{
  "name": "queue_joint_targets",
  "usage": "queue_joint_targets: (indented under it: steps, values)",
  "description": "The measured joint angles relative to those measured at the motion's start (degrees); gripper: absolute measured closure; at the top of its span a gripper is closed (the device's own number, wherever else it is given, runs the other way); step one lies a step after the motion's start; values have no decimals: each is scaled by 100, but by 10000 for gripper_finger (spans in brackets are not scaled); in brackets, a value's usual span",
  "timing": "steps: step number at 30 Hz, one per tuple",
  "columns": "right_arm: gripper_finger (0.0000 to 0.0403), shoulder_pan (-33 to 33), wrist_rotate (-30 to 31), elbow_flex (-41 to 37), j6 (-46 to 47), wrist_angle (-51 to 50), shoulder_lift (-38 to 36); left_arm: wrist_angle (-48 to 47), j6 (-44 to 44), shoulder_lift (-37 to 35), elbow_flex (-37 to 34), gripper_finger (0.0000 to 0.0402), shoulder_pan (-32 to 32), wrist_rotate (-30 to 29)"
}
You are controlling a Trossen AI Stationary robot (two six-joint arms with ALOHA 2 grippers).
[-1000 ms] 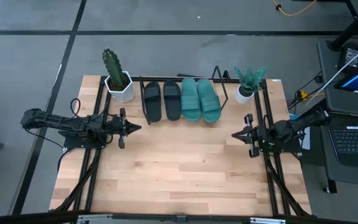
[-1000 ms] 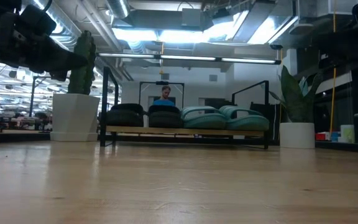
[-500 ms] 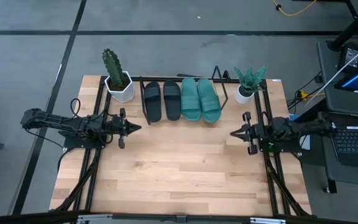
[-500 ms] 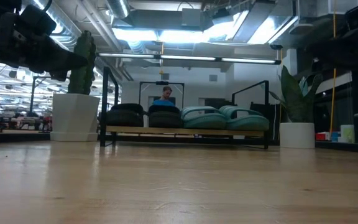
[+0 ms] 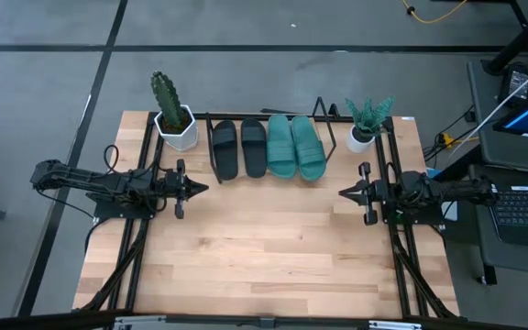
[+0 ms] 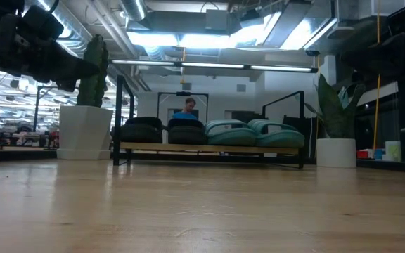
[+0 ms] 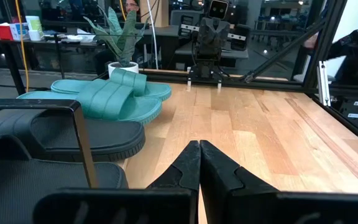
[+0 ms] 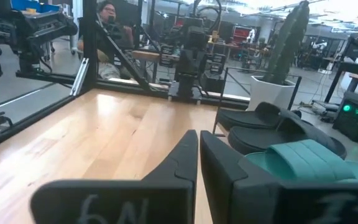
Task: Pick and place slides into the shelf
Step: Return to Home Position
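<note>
Since all four slides point(image 5: 280, 145) sit side by side on the shelf point(image 6: 209, 148) at the back of the table point(image 5: 264, 257), you have almost nothing left to do. The two black slides point(image 5: 225, 149) are on the side nearer the cactus pot point(image 5: 176, 128). The two green slides point(image 5: 307, 148) are right next to them, nearer the leafy plant point(image 5: 363, 128). No slide lies on the bare wood. The left gripper point(image 5: 204, 188) is at the left side of the table, its fingers pressed together with nothing in them. The right gripper point(image 5: 342, 193) is at the right side, pressed together too and holding nothing. Both are well away from the shelf. I think the placing is done, and you only need to let both arms settle in their resting spots
</note>
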Motion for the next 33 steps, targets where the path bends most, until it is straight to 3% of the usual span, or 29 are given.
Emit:
queue_joint_targets:
  steps: [33]
  values:
    - [382, 0, 7, 0, 129, 6, 2, 2, 0, 0, 0, 401, 0, 0]
